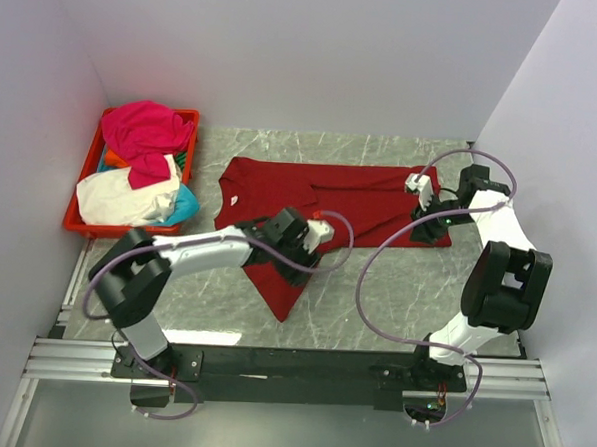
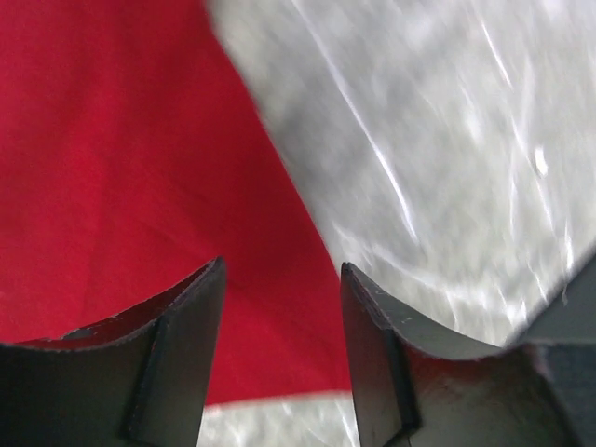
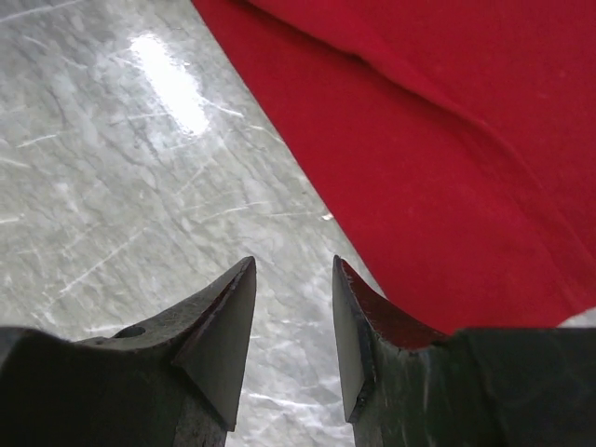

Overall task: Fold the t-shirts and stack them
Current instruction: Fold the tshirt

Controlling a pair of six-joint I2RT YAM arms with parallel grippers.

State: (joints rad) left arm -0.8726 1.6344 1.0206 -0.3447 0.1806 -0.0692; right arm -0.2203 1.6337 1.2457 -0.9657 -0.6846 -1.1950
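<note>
A large dark red t-shirt (image 1: 330, 200) lies spread across the marble table (image 1: 396, 279), with one part trailing toward the near edge. My left gripper (image 1: 325, 229) hovers over the shirt's lower middle. In the left wrist view its jaws (image 2: 282, 265) stand open above the shirt's edge (image 2: 112, 168), holding nothing. My right gripper (image 1: 419, 186) is at the shirt's right end. Seen from the right wrist, this gripper (image 3: 293, 261) is open over bare table, the red cloth (image 3: 447, 168) just to its right. More t-shirts, magenta (image 1: 143, 127), cream-white (image 1: 123, 199) and cyan (image 1: 185, 208), are piled at the back left.
A red plastic crate (image 1: 78, 222) at the back left holds the piled shirts, with a bit of orange cloth (image 1: 116, 160) among them. White walls close in the table on the left, back and right. Cables loop from both arms over the table.
</note>
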